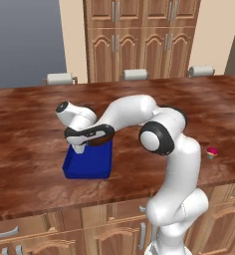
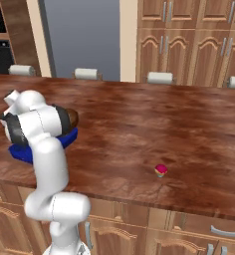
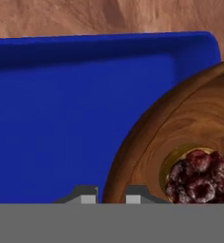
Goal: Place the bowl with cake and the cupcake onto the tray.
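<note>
Hand view: bowl (image 3: 190, 142) rim is clamped by gripper (image 3: 111, 195) above tray (image 3: 61, 118) | Base views: cupcake (image 1: 212, 152) is seen well apart on counter (image 1: 30, 129)

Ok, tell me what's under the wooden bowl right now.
The blue tray lies beneath the bowl with cake, whose rim the shut gripper pinches. The bowl hides the tray floor below it, so contact cannot be judged.

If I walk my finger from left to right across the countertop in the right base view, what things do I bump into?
The blue tray → the brown bowl with cake, held over the tray by the robot's shut gripper → the little cupcake, sitting alone on the counter.
</note>
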